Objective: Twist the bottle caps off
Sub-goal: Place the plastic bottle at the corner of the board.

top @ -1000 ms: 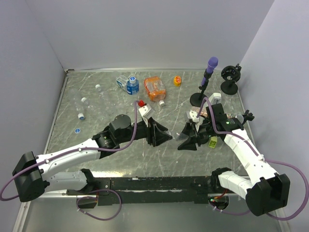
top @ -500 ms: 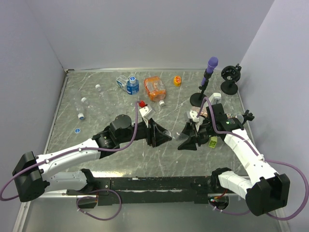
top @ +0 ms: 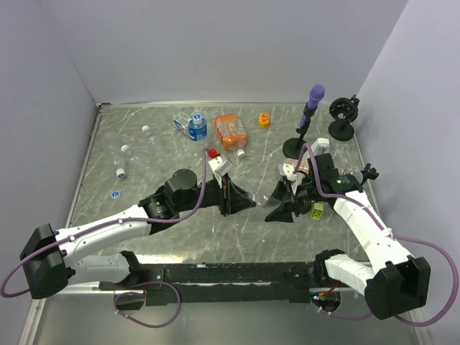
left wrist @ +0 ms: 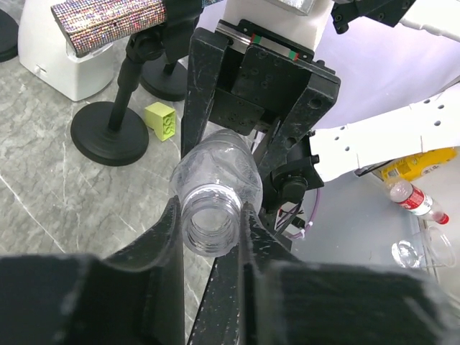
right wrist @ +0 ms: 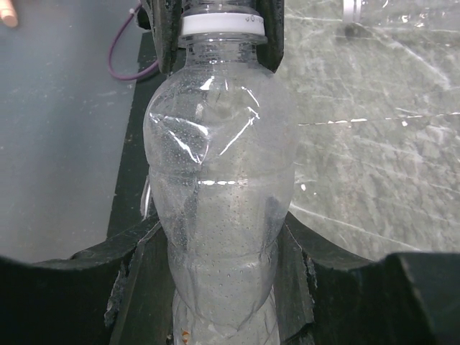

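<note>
Grey marbled table (top: 165, 154), lavender walls on three sides. No writing is legible. The blue-labelled bottle (top: 196, 129) at the far side has print too small to read, and so does the orange container (top: 230, 131) just beside it. The left wrist view shows a red-labelled bottle (left wrist: 415, 202) and a yellow packet (left wrist: 424, 162) past the table edge, text unreadable.

L gripper (left wrist: 210, 224): jaws narrow, closed on the bare threaded neck of the clear bottle (right wrist: 219, 165). The mouth faces the wrist cam, open, cap off. R gripper (right wrist: 221, 248): jaws set wider, clamped on the bottle's lower body w/ both fingers touching it. The bottle spans btwn the two grippers at mid-table. A white ring (right wrist: 221, 25) sits just below the threads. No liquid inside, only fine droplets on the inner wall, and the body is dented.

Bottle caps: a white cap (top: 126, 149), a blue cap (top: 121, 172) and a second blue cap (top: 115, 193) lie at the table's left side, well apart from both grippers. Another white cap (top: 241, 152) is just beside the orange container. They are too small to tell if any is still on a bottle.

Purple-topped black stand (top: 310, 108) is upright near the R gripper, w/ a green toy brick (left wrist: 163, 118) near its base.
</note>
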Action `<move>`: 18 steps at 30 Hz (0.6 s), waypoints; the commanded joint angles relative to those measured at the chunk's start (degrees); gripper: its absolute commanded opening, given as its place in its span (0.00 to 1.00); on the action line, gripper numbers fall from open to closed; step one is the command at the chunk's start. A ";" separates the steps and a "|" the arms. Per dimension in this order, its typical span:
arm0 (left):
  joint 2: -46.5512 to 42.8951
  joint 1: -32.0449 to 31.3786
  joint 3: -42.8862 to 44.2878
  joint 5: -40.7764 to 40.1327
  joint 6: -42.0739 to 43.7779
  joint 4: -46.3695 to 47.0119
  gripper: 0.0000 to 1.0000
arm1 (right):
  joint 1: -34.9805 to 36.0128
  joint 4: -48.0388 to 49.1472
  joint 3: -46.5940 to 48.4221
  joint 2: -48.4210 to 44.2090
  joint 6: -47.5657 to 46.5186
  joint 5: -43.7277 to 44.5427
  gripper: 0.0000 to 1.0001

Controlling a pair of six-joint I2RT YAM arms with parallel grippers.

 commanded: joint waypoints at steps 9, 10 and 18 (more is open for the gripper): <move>-6.51 -0.09 0.95 -4.88 0.34 -7.74 0.01 | -0.99 1.87 0.14 -2.20 2.52 -4.48 0.99; -8.87 -0.09 0.95 -6.46 0.25 -10.81 0.01 | -1.51 1.87 0.57 -2.55 2.70 -4.57 0.99; -23.03 1.75 7.35 -24.73 -3.26 -42.36 0.01 | -6.00 1.43 1.11 -5.88 2.52 -4.57 0.99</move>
